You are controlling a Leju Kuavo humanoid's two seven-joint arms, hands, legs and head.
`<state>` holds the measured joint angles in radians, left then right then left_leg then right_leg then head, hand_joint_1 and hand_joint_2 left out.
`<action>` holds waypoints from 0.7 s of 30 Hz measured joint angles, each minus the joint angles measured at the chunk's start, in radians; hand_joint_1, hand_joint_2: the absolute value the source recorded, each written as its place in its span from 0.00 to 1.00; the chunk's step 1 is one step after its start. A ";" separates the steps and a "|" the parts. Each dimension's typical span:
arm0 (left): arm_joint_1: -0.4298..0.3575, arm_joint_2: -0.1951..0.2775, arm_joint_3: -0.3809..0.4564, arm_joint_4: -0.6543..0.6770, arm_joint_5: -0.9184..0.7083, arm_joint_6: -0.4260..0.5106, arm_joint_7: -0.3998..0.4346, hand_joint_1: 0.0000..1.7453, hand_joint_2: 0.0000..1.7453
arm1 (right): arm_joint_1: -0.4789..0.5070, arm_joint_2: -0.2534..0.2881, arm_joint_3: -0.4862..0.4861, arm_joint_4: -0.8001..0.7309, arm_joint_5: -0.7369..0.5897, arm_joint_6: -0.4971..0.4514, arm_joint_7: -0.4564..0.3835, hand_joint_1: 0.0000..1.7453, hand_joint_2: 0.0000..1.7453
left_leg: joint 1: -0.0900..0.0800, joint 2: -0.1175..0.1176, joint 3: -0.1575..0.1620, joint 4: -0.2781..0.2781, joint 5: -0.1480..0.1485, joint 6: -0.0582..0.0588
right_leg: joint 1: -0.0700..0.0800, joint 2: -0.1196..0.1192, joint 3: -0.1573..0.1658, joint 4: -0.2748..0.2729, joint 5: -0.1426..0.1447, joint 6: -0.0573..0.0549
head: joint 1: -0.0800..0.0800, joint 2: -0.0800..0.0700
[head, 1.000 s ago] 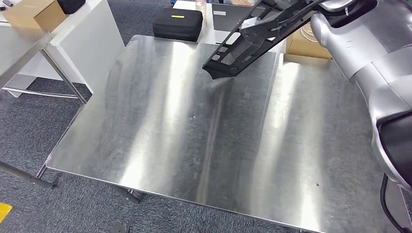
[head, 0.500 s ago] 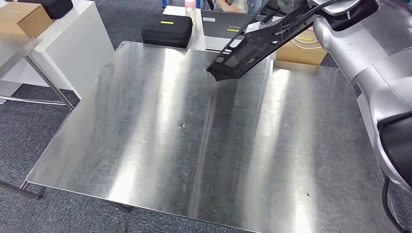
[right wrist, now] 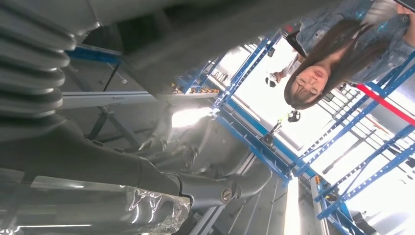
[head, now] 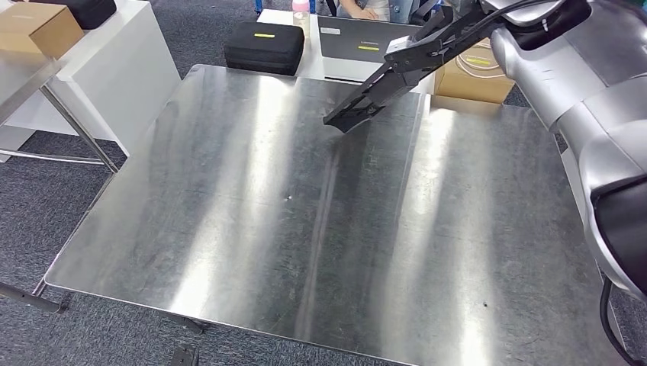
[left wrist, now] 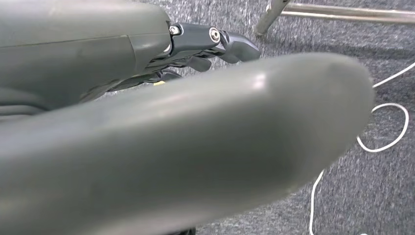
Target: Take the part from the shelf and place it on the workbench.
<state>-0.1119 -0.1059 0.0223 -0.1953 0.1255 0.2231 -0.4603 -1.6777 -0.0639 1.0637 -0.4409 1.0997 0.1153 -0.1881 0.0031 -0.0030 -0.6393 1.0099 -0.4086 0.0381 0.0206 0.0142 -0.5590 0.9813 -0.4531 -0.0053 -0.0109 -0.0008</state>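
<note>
A long black openwork part [head: 381, 80] hangs slanted over the far middle of the steel workbench [head: 267, 213]. Its low tip hovers just above the metal. My right hand [head: 456, 17] grips the part's upper end at the top of the head view, half hidden behind my silver forearm. In the right wrist view the same hand [right wrist: 147, 171] is partly wrapped in clear plastic. My left hand [left wrist: 215, 41] hangs over grey carpet with its thumb and fingers apart, holding nothing.
Beyond the bench's far edge sit a black case [head: 263, 46], a grey laptop-like box [head: 355, 38] and a cardboard box [head: 477, 72]. A white table [head: 130, 46] stands at the left. A person [right wrist: 337, 58] is near the far side. A white cable [left wrist: 386, 127] lies on the carpet.
The camera shifted a second ago, then steadied. My right hand has turned the part more edge-on, and its low tip has dropped closer to the bench.
</note>
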 joint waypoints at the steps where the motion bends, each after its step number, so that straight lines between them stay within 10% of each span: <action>1: 0.000 0.000 0.002 0.000 0.000 -0.004 0.002 0.00 0.00 | 0.000 0.000 0.000 0.001 0.000 0.000 0.000 0.00 0.00 | 0.000 0.000 0.000 0.000 0.000 0.000 | 0.000 0.000 0.000 0.000 0.000 0.000 | 0.000 0.000; 21: 0.000 0.001 0.044 0.000 -0.007 -0.033 0.027 0.00 0.00 | 0.014 0.029 -0.155 0.091 -0.278 0.503 0.124 0.00 0.00 | 0.006 0.000 0.000 -0.001 0.000 -0.001 | 0.006 0.000 -0.001 0.000 0.000 0.000 | 0.000 0.000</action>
<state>-0.1116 -0.1049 0.0664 -0.1953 0.1183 0.1897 -0.4329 -1.6633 -0.0346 0.9089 -0.3496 0.8217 0.6180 -0.0641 0.0086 -0.0029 -0.6389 1.0086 -0.4088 0.0373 0.0267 0.0143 -0.5596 0.9815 -0.4533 -0.0056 -0.0109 -0.0008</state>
